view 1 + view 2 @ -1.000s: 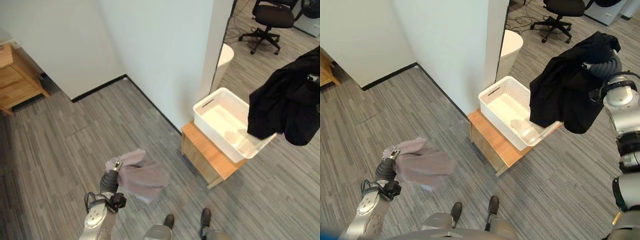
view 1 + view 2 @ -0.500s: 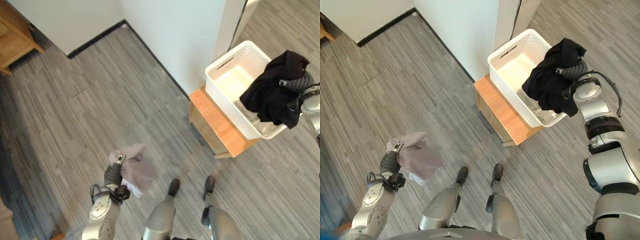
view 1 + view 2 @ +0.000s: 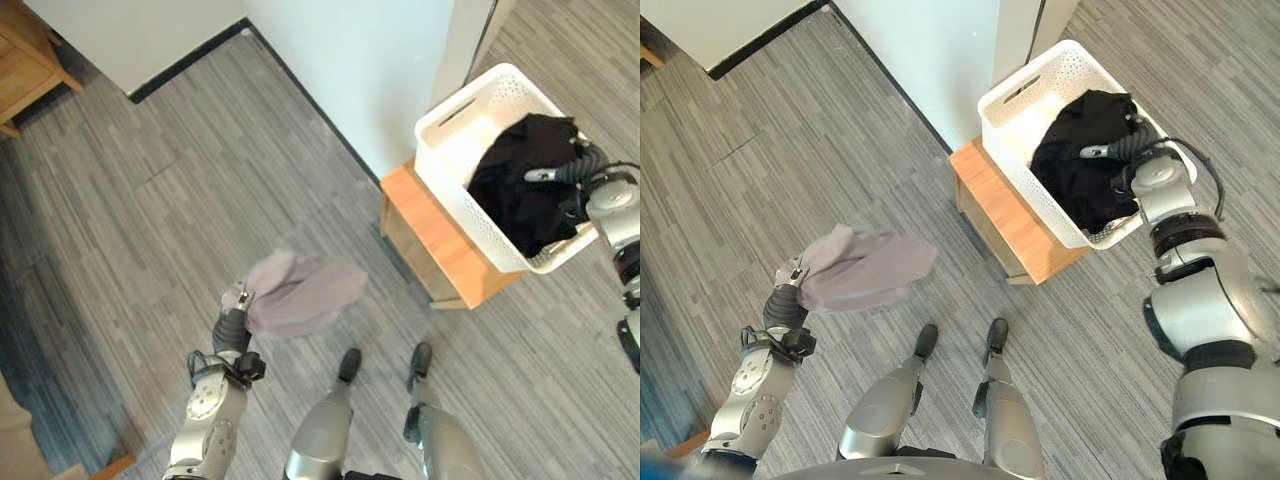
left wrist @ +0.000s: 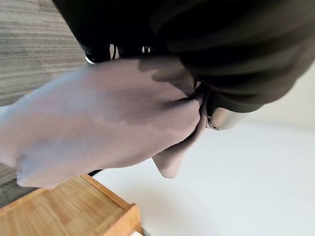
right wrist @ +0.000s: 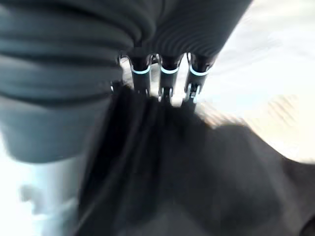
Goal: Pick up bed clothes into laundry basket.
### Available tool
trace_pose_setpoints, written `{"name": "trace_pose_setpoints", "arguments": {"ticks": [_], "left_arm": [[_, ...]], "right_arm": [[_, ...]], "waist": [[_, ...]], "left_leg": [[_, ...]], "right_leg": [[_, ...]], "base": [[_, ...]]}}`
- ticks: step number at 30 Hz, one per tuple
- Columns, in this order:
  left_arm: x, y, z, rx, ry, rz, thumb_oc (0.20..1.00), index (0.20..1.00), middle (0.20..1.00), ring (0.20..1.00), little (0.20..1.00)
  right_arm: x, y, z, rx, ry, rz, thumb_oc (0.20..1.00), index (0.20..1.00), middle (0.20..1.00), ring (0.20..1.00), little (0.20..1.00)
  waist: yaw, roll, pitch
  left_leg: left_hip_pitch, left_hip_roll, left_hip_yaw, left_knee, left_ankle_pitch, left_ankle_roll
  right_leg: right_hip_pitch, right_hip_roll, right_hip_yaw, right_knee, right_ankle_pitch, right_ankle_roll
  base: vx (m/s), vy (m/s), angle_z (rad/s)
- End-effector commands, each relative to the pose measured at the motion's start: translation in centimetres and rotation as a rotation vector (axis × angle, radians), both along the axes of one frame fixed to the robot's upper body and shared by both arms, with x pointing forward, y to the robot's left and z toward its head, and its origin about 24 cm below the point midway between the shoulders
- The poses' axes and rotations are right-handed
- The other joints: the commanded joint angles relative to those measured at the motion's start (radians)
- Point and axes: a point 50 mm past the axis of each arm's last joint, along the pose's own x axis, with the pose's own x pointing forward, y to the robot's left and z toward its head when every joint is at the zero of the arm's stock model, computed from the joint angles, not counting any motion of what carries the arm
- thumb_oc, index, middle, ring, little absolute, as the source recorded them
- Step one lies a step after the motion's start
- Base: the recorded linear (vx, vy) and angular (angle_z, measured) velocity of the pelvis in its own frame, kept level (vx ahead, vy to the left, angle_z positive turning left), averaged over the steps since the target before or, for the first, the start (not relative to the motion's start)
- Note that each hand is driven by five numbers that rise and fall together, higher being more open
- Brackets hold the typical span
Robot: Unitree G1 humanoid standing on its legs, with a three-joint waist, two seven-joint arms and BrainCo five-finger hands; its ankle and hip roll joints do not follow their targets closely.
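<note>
A low wooden stand [image 3: 440, 240] sits on the grey plank floor [image 3: 180, 200], tight against the corner of the white wall [image 3: 370, 60]. On the stand rests a white laundry basket [image 3: 470, 190], overhanging its far edge, with what looks like black clothing [image 3: 520, 185] piled inside the basket.

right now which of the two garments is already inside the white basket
The black garment, lying in the laundry basket. The grey one hangs from the left hand above the floor.

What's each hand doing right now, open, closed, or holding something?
Left hand: shut on the grey cloth, held above the floor.
Right hand: in the white basket with the black garment; grip cannot be told.
</note>
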Motion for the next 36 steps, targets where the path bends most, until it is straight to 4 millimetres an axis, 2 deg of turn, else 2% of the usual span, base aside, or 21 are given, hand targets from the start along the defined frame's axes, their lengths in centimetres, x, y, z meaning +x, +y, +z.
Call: {"name": "trace_pose_setpoints", "arguments": {"ticks": [1,2,3,7,8,10,12,14,16,17,18,19,21,22,23,26,28,31,33,34,36], "left_arm": [[-0.8,2.0,2.9,0.091,-0.127,-0.023,0.200,0.200,0.200,0.200,0.200],[-0.8,2.1,3.0,0.105,-0.128,-0.039,0.200,0.200,0.200,0.200,0.200],[-0.6,2.4,3.4,0.132,-0.135,-0.067,0.200,0.200,0.200,0.200,0.200],[-0.5,2.8,3.7,0.157,-0.140,-0.083,0.200,0.200,0.200,0.200,0.200],[-0.1,3.9,4.3,0.222,-0.142,-0.111,0.200,0.200,0.200,0.200,0.200],[-0.1,4.2,4.5,0.239,-0.139,-0.119,0.200,0.200,0.200,0.200,0.200],[0.3,4.7,5.4,0.288,-0.158,-0.131,0.200,0.200,0.200,0.200,0.200],[1.0,5.0,7.0,0.336,-0.207,-0.131,0.200,0.200,0.200,0.200,0.200],[1.8,5.0,9.3,0.357,-0.293,-0.121,0.200,0.200,0.200,0.200,0.200],[2.2,5.3,10.3,0.382,-0.321,-0.118,0.200,0.200,0.200,0.200,0.200],[2.8,5.3,11.6,0.412,-0.358,-0.121,0.200,0.200,0.200,0.200,0.200],[5.1,3.9,15.2,0.499,-0.459,-0.192,0.200,0.200,0.200,0.200,0.200],[6.2,3.5,16.5,0.514,-0.492,-0.204,0.200,0.200,0.200,0.200,0.200],[7.0,3.2,17.4,0.512,-0.508,-0.220,0.200,0.200,0.200,0.200,0.200],[7.6,3.3,18.3,0.541,-0.516,-0.220,0.200,0.200,0.200,0.200,0.200],[8.0,3.4,19.2,0.561,-0.531,-0.218,0.200,0.200,0.200,0.200,0.200],[9.7,4.0,21.0,0.572,-0.517,-0.215,0.200,0.200,0.200,0.200,0.200],[11.5,5.5,25.6,0.637,-0.522,-0.168,0.200,0.200,0.200,0.200,0.200],[11.8,6.4,28.3,0.663,-0.544,-0.130,0.200,0.200,0.200,0.200,0.200],[11.9,6.2,28.5,0.667,-0.547,-0.135,0.200,0.200,0.200,0.200,0.200],[11.7,7.7,31.2,0.704,-0.555,-0.067,0.200,0.200,0.200,0.200,0.200]], "right_arm": [[-1.2,-0.3,7.3,-0.245,-0.025,0.036,1.000,1.000,1.000,1.000,1.000],[-1.7,0.0,8.2,-0.309,0.000,0.062,1.000,1.000,1.000,1.000,1.000],[-2.9,-0.7,9.4,-0.389,0.027,0.060,1.000,1.000,1.000,1.000,1.000],[-4.0,-1.1,9.9,-0.467,0.095,0.074,1.000,1.000,1.000,1.000,1.000],[-5.3,-0.6,10.0,-0.532,0.186,0.132,1.000,1.000,1.000,1.000,1.000],[-5.7,-0.7,9.9,-0.522,0.192,0.145,1.000,1.000,1.000,1.000,1.000],[-6.5,-0.7,10.2,-0.521,0.166,0.161,1.000,1.000,1.000,1.000,1.000],[-7.2,0.5,10.8,-0.514,0.095,0.219,1.000,1.000,1.000,1.000,1.000],[-8.0,1.9,10.4,-0.370,-0.058,0.337,1.000,1.000,1.000,1.000,1.000],[-8.1,2.7,9.5,-0.312,-0.092,0.394,1.000,1.000,1.000,1.000,1.000],[-8.5,2.7,7.2,-0.149,-0.148,0.452,1.000,1.000,1.000,1.000,1.000],[-9.6,2.5,1.1,0.286,-0.234,0.532,1.000,1.000,1.000,1.000,1.000],[-10.2,3.1,-2.5,0.410,-0.192,0.552,1.000,1.000,1.000,1.000,1.000],[-10.7,4.0,-5.0,0.522,-0.145,0.584,1.000,1.000,1.000,1.000,1.000],[-11.3,4.4,-6.3,0.578,-0.113,0.604,1.000,1.000,1.000,1.000,1.000],[-11.9,4.5,-6.9,0.585,-0.090,0.613,1.000,1.000,1.000,1.000,1.000],[-12.8,4.7,-9.2,0.678,0.022,0.638,1.000,1.000,1.000,1.000,1.000],[-14.2,5.9,-11.9,0.879,0.147,0.704,1.000,1.000,1.000,1.000,1.000],[-14.8,6.6,-13.0,0.961,0.190,0.726,1.000,1.000,1.000,1.000,1.000],[-14.8,6.5,-13.0,0.965,0.185,0.725,1.000,1.000,1.000,1.000,1.000],[-15.5,7.2,-15.1,1.049,0.244,0.706,1.000,1.000,1.000,1.000,1.000]], "waist": [[-0.009,-0.055,-0.055],[-0.017,-0.061,-0.062],[-0.034,-0.074,-0.078],[-0.046,-0.077,-0.085],[-0.062,-0.106,-0.102],[-0.067,-0.113,-0.107],[-0.084,-0.104,-0.120],[-0.106,-0.072,-0.133],[-0.139,-0.023,-0.143],[-0.151,-0.019,-0.155],[-0.164,-0.021,-0.165],[-0.174,0.004,-0.186],[-0.191,0.025,-0.203],[-0.216,0.041,-0.215],[-0.230,0.049,-0.220],[-0.235,0.052,-0.225],[-0.283,0.072,-0.235],[-0.331,0.102,-0.237],[-0.347,0.118,-0.237],[-0.343,0.114,-0.236],[-0.367,0.143,-0.233]], "left_leg": [[-0.022,-0.003,-0.035,-0.069,0.109,-0.028],[-0.017,-0.002,-0.033,-0.070,0.108,-0.031],[-0.002,-0.002,-0.031,-0.073,0.104,-0.034],[0.010,-0.001,-0.027,-0.073,0.100,-0.037],[0.027,0.000,-0.019,-0.073,0.094,-0.042],[0.034,0.001,-0.014,-0.073,0.092,-0.042],[0.047,0.002,-0.003,-0.073,0.087,-0.044],[0.061,0.006,0.010,-0.073,0.081,-0.043],[0.079,0.008,0.022,-0.073,0.070,-0.040],[0.078,0.007,0.025,-0.073,0.071,-0.038],[0.086,0.007,0.028,-0.073,0.066,-0.036],[0.104,0.004,0.034,-0.073,0.055,-0.029],[0.111,0.002,0.044,-0.073,0.050,-0.026],[0.120,0.003,0.058,-0.073,0.047,-0.026],[0.123,0.004,0.066,-0.073,0.045,-0.027],[0.126,0.005,0.074,-0.073,0.044,-0.028],[0.129,0.007,0.096,-0.073,0.041,-0.032],[0.125,0.006,0.121,-0.073,0.043,-0.038],[0.121,0.006,0.130,-0.073,0.043,-0.040],[0.121,0.006,0.131,-0.073,0.043,-0.040],[0.123,0.008,0.145,-0.073,0.042,-0.044]], "right_leg": [[0.073,-0.017,-0.017,0.037,-0.121,0.065],[0.079,-0.019,-0.019,0.036,-0.123,0.066],[0.094,-0.023,-0.022,0.037,-0.126,0.069],[0.106,-0.028,-0.025,0.039,-0.131,0.072],[0.122,-0.033,-0.029,0.044,-0.135,0.075],[0.128,-0.033,-0.026,0.044,-0.136,0.075],[0.138,-0.035,-0.020,0.044,-0.137,0.077],[0.143,-0.035,-0.009,0.045,-0.138,0.079],[0.155,-0.032,0.002,0.045,-0.144,0.080],[0.154,-0.034,0.006,0.043,-0.142,0.081],[0.161,-0.034,0.008,0.042,-0.146,0.081],[0.176,-0.038,0.015,0.040,-0.153,0.083],[0.178,-0.039,0.025,0.039,-0.155,0.084],[0.181,-0.040,0.037,0.035,-0.154,0.086],[0.182,-0.040,0.044,0.034,-0.153,0.087],[0.181,-0.040,0.049,0.034,-0.154,0.089],[0.177,-0.039,0.066,0.031,-0.149,0.093],[0.162,-0.040,0.090,0.029,-0.139,0.102],[0.152,-0.041,0.099,0.028,-0.134,0.107],[0.152,-0.041,0.100,0.028,-0.134,0.107],[0.145,-0.042,0.112,0.025,-0.129,0.113]], "base": [[0.00,0.000,0.00],[0.00,0.000,0.00],[0.00,0.000,0.00],[0.00,0.000,-0.03],[0.01,-0.001,-0.07],[0.00,0.000,-0.03],[0.01,0.005,-0.14],[0.02,0.000,-0.13],[0.04,-0.009,-0.09],[0.06,0.001,-0.13],[0.10,0.002,-0.10],[0.12,0.006,-0.09],[0.09,0.009,0.14],[0.08,0.004,-0.20],[0.06,-0.003,-0.59],[0.04,0.000,-0.45],[0.05,0.007,-0.12],[0.03,0.015,-0.22],[0.02,0.008,-0.16],[0.05,0.012,-0.26],[0.07,0.010,-0.16]]}}
